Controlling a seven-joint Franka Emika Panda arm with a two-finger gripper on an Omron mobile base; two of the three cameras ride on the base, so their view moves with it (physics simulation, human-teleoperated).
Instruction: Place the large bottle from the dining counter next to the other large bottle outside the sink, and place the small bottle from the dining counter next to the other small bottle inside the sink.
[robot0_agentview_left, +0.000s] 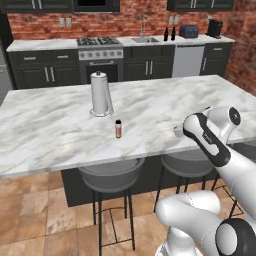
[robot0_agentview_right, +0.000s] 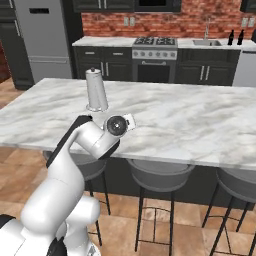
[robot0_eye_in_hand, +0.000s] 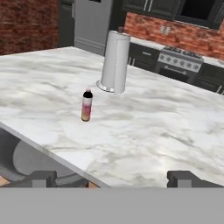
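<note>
Wide-open, empty claw (robot0_eye_in_hand: 112, 177) before small bottle (robot0_eye_in_hand: 86, 105) upright on dining counter (robot0_eye_in_hand: 144, 127), near paper-towel roll (robot0_eye_in_hand: 115, 61).

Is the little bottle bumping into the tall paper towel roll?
Apart. The hand view shows bare marble between the small dark-capped bottle and the white paper towel roll.

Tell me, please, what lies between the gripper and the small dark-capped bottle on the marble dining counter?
Only bare marble counter: in the hand view, nothing stands between the gripper and the small bottle.

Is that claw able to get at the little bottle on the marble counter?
Probably yes: the small bottle stands upright, apart from the paper towel holder, with bare marble counter between it and the open claw.
</note>
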